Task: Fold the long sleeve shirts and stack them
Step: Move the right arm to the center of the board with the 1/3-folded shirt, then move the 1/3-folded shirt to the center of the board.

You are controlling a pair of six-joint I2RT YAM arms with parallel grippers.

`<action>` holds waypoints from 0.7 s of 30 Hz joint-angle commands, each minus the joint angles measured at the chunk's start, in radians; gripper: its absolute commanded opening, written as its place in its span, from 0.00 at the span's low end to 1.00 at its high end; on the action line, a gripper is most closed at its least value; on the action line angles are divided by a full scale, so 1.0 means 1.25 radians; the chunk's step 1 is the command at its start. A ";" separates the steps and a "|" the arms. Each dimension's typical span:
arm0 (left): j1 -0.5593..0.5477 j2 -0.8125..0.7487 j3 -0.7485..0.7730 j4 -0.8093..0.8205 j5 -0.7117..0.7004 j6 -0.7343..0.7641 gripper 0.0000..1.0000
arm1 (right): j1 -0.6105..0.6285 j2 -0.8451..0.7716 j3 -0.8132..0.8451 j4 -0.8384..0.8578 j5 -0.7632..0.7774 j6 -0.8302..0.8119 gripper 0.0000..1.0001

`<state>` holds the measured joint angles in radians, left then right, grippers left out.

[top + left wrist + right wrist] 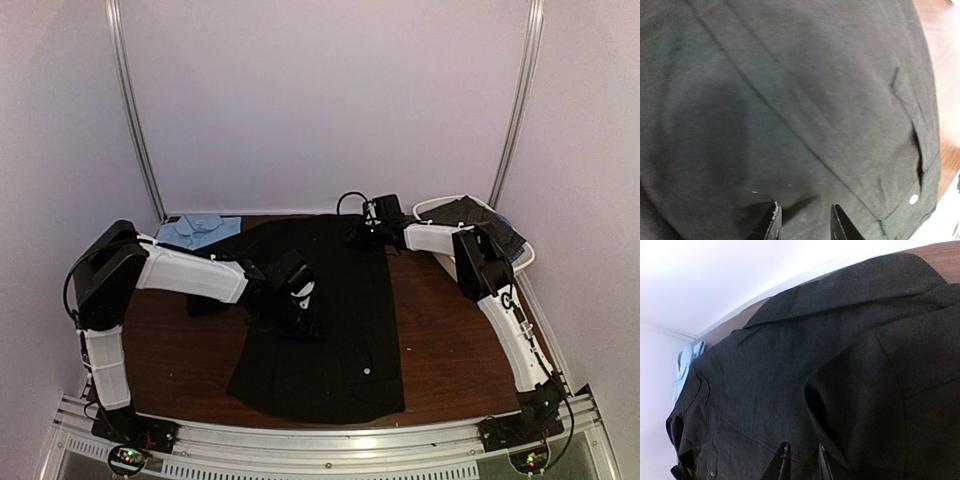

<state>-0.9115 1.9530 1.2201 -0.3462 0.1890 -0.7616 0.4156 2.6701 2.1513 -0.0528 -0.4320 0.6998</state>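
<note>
Brown wood surface is carrying the black shirt, which is lying spread across the middle, its folding apparently barely begun. Dark shirts are waiting in the white tub at far right. The light blue shirt is sitting far left, looking folded. The left end effector is hanging over the black cloth, fingers slightly parted. Whether the right end effector, at the collar end, is pinching cloth, I cannot tell.
</note>
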 commanded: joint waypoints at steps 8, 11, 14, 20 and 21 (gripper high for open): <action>-0.020 0.037 0.054 -0.021 0.031 0.046 0.35 | -0.018 -0.020 0.004 -0.147 -0.002 -0.063 0.32; -0.030 0.058 0.068 -0.055 0.023 0.061 0.35 | -0.016 -0.051 0.004 -0.146 -0.022 -0.075 0.40; -0.042 0.062 0.065 -0.085 0.001 0.073 0.34 | -0.008 -0.092 -0.001 -0.150 -0.032 -0.095 0.50; -0.064 0.060 0.045 -0.114 -0.008 0.082 0.35 | 0.004 -0.187 -0.045 -0.134 -0.025 -0.118 0.61; -0.069 0.058 0.045 -0.116 -0.003 0.082 0.35 | 0.006 -0.199 -0.054 -0.131 -0.025 -0.120 0.62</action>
<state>-0.9688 2.0068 1.2945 -0.3977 0.1867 -0.6804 0.4122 2.5416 2.1162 -0.2157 -0.4675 0.5816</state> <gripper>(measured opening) 0.347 0.606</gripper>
